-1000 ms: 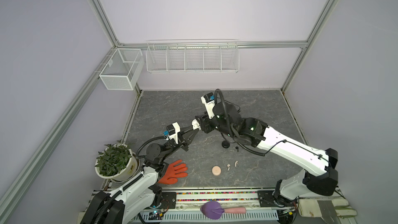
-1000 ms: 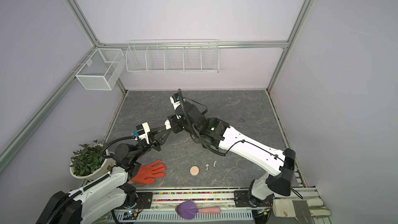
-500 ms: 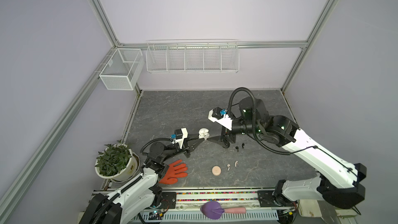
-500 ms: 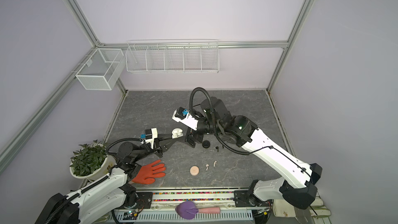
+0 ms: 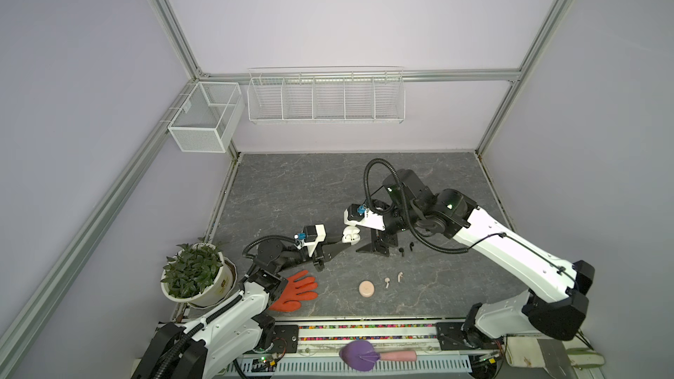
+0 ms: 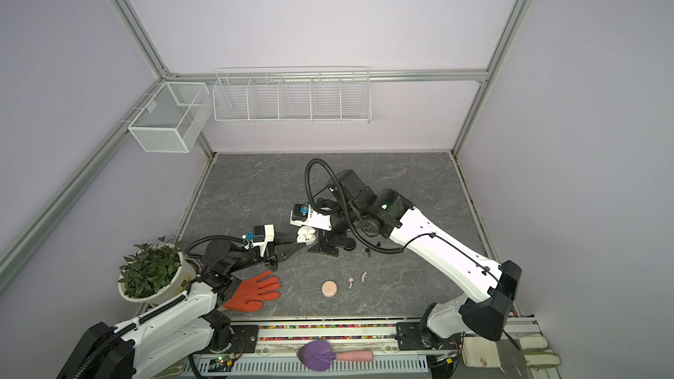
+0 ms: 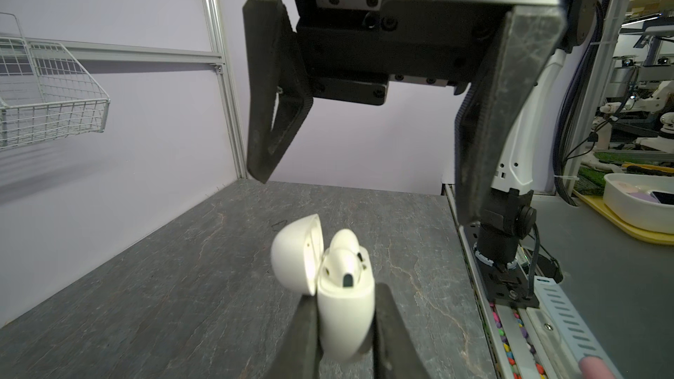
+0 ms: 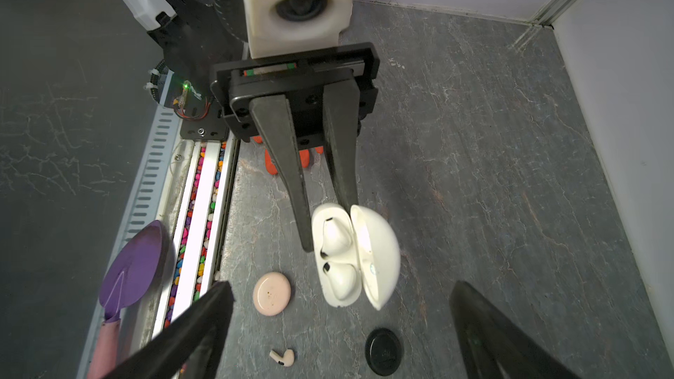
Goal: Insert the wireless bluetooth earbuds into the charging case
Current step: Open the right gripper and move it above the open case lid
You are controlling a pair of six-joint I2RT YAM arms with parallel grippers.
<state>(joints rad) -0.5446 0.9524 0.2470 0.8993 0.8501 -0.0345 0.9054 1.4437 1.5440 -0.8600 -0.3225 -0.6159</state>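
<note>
Near the table's (image 5: pixel 291 184) middle, the left gripper (image 5: pixel 346 244) clamped one white charging case (image 7: pixel 344 319), lid open, two white earbuds (image 8: pixel 335 238) seated inside; the right gripper (image 7: pixel 363 196) hung over it, jaws spread wide. From the case, two black earbuds (image 5: pixel 402 250) lay at three o'clock, two pink earbuds (image 5: pixel 387 281) and one pink puck (image 5: pixel 366 288) toward five.
</note>
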